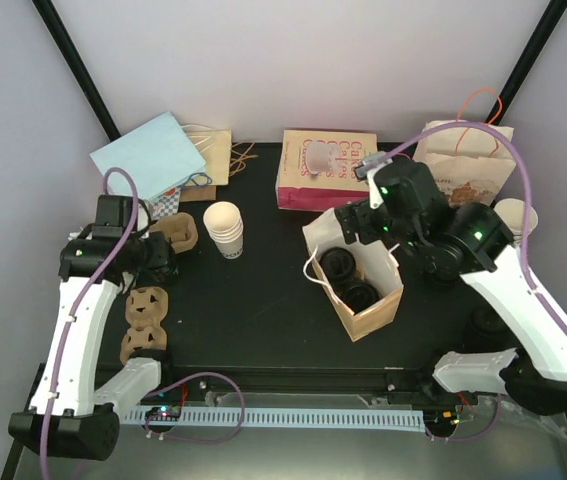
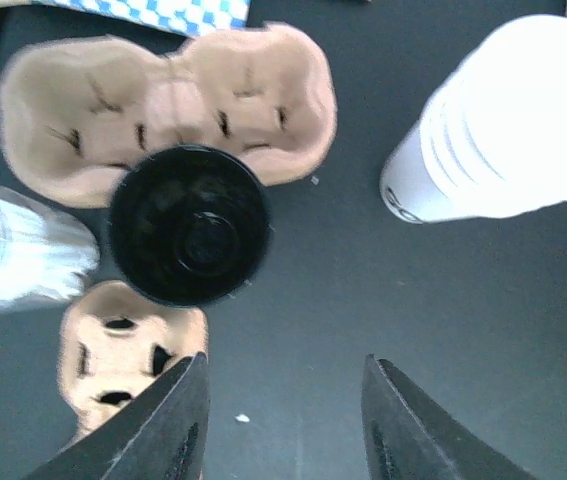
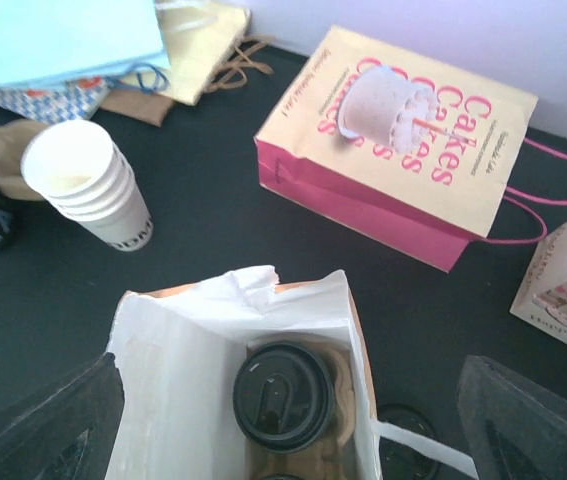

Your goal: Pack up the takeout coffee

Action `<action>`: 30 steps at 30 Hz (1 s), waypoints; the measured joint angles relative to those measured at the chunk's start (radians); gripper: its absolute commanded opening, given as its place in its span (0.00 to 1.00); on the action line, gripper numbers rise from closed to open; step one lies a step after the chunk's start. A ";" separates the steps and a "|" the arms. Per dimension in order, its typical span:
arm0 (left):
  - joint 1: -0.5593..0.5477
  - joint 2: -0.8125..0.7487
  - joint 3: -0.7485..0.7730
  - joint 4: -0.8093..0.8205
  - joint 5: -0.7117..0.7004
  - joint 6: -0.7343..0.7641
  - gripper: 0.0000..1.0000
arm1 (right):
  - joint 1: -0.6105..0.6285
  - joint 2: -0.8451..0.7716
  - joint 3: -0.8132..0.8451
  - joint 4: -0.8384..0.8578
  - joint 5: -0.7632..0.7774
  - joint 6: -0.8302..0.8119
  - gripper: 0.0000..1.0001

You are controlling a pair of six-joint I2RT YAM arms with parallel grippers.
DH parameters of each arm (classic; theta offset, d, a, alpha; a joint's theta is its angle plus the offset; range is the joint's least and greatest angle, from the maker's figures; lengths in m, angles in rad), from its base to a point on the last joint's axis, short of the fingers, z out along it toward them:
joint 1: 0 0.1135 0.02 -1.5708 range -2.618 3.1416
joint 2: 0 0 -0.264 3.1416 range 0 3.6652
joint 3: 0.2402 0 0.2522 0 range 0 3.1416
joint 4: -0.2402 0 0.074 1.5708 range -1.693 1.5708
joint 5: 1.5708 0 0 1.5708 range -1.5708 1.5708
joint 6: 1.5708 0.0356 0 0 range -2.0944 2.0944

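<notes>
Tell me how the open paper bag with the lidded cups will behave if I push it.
The paper bag has thin-looking walls and a crumpled rim, so a push would probably buckle them rather than slide it. The lidded cups sit low inside, likely steadying it against tipping. Its handle looks floppy.

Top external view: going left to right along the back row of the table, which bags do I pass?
light blue bag → tan bag → pink Cakes bag → white printed bag
</notes>
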 measured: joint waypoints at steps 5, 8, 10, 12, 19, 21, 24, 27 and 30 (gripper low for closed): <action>0.109 -0.010 0.028 0.029 -0.033 -0.027 0.32 | 0.000 -0.108 -0.040 0.042 -0.021 0.000 0.93; 0.166 -0.005 0.084 0.039 -0.077 -0.057 0.35 | 0.000 -0.178 -0.097 0.069 -0.033 0.000 0.93; 0.196 0.011 0.132 0.042 -0.107 -0.083 0.36 | 0.000 -0.218 -0.138 0.090 -0.040 0.000 0.93; 0.219 0.035 0.171 0.047 -0.135 -0.102 0.38 | 0.000 -0.256 -0.182 0.112 -0.047 0.000 0.92; 0.271 0.172 0.302 0.054 -0.246 -0.159 0.40 | 0.000 -0.370 -0.327 0.184 -0.063 0.002 0.92; 0.278 0.209 0.317 0.051 -0.277 -0.180 0.40 | 0.000 -0.388 -0.355 0.201 -0.069 0.002 0.92; 0.283 0.240 0.315 0.032 -0.306 -0.204 0.41 | 0.000 -0.401 -0.383 0.219 -0.076 0.002 0.93; 0.296 0.245 0.299 0.027 -0.322 -0.211 0.39 | -0.001 -0.402 -0.406 0.237 -0.085 0.002 0.93; 0.309 0.252 0.291 0.015 -0.333 -0.210 0.39 | -0.001 -0.402 -0.428 0.250 -0.097 0.001 0.93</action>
